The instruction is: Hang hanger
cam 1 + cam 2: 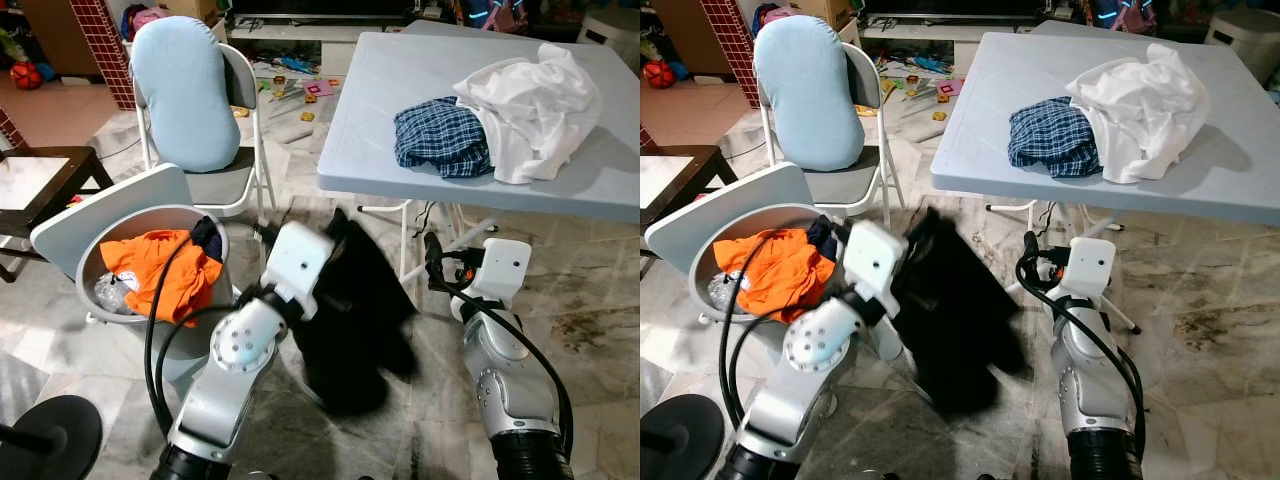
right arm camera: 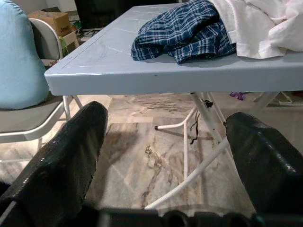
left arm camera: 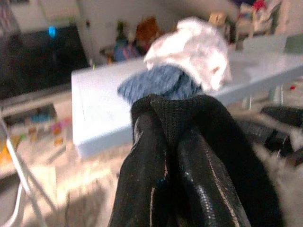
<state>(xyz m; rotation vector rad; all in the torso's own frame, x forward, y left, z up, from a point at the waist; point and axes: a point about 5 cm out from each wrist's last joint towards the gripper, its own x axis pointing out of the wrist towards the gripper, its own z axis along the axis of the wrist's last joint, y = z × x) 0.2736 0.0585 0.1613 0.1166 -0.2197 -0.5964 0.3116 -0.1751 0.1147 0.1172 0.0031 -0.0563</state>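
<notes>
A black garment (image 1: 355, 320) hangs in front of me above the marble floor, slightly blurred. My left gripper (image 3: 165, 118) is shut on its top edge, and the cloth bunches over both fingertips. In the left eye view the left wrist (image 1: 297, 258) sits just left of the garment, whose folds hide the fingers. My right gripper (image 2: 165, 137) stands open with nothing between its wide-spread fingers (image 2: 71, 146), and it points under the table. Its wrist (image 1: 503, 268) is to the right of the garment, near the table's legs.
A light blue folding table (image 1: 400, 120) stands ahead with a plaid cloth (image 1: 440, 135) and a white cloth (image 1: 530, 100) on it. On the left are a laundry basket (image 1: 90, 285) holding an orange garment (image 1: 160, 268), a folding chair with a pale blue cushion (image 1: 185, 95) and a dark stool (image 1: 40, 180).
</notes>
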